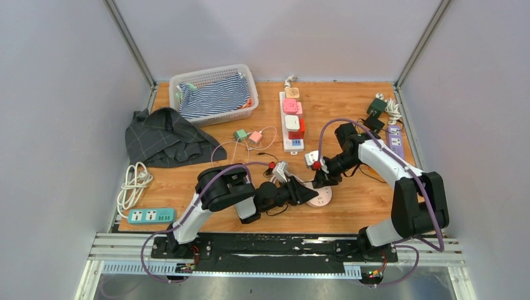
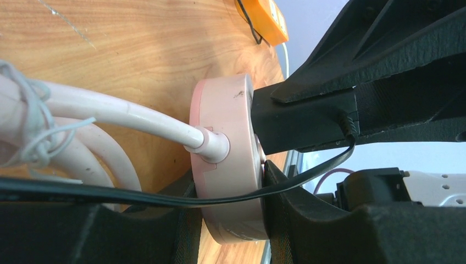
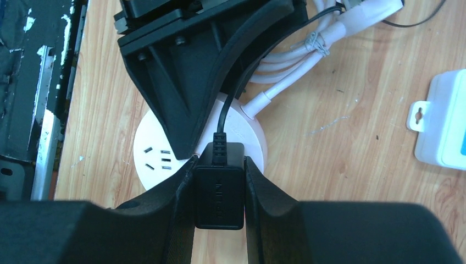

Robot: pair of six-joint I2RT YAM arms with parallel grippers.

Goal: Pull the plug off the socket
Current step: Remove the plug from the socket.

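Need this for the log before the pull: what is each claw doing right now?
Left claw: closed on the round socket.
Right claw: closed on the black plug.

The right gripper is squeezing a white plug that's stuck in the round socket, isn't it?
Not quite: the plug is black, not white, as the right wrist view shows. The right gripper is squeezing it, and it is stuck in the round socket.

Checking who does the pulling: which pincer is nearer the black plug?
Right. The right pincer is shut on the black plug itself; the left pincer clamps the round socket at its edge, just beside the plug.
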